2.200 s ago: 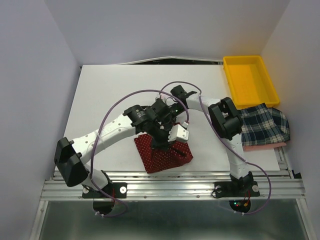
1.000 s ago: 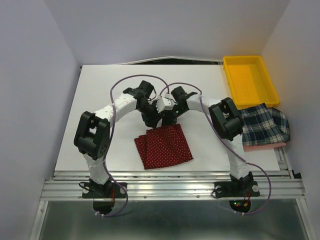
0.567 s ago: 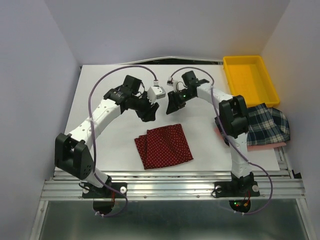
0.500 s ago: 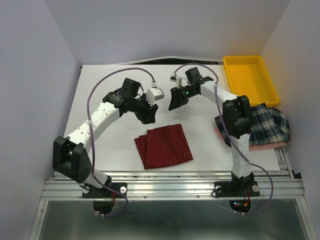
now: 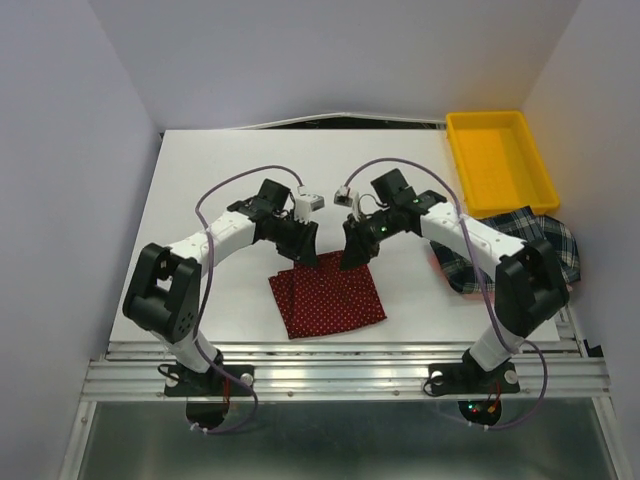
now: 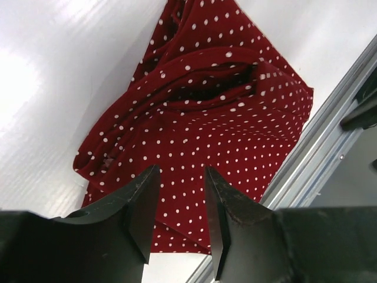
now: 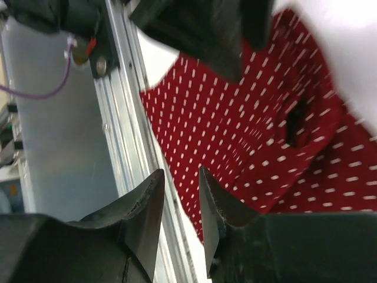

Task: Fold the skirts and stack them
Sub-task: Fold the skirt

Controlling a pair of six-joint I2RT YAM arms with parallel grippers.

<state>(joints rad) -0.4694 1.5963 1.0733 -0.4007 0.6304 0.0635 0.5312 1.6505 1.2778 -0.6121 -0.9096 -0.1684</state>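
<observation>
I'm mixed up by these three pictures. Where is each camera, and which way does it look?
Top camera: above and behind the arms, looking down on the table, both arms, the red dotted skirt, the plaid skirt and the yellow tray.
Left wrist camera: on the left arm, looking down past the left gripper at the red dotted skirt.
Right wrist camera: on the right arm, looking past the right gripper at that skirt.
Shared: all three see the red dotted skirt.

No readable text, label, brand, number or sign shows anywhere.
</observation>
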